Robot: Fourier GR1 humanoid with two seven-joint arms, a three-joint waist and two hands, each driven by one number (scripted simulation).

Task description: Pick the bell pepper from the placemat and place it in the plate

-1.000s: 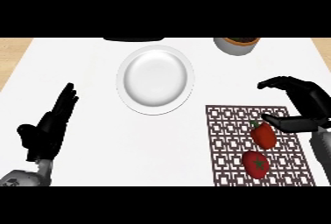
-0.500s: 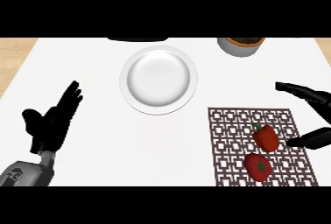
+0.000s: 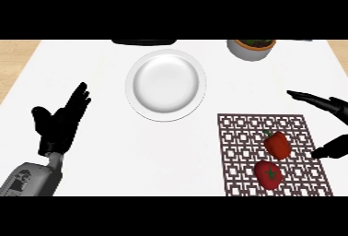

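Observation:
A red bell pepper [image 3: 277, 144] lies on the dark patterned placemat [image 3: 239, 161] at the lower right, with a red tomato [image 3: 268, 174] just below it. The white plate [image 3: 168, 84] sits up and to the left of the mat, with nothing on it. My right hand [image 3: 325, 103] shows at the right edge, open; its fingers stretch above the mat's top right corner and its thumb [image 3: 332, 150] points in from the right, a short gap from the pepper. My left hand [image 3: 60, 123] rests open at the lower left, fingers up.
A grey pot with dark soil and a plant [image 3: 252, 48] stands at the back right. A dark object [image 3: 144, 42] lies along the counter's far edge behind the plate. A wooden floor strip shows at the far left.
My right hand has drawn back to the right and opened wider, leaving the pepper uncovered on the mat. The left hand has shifted slightly up and right.

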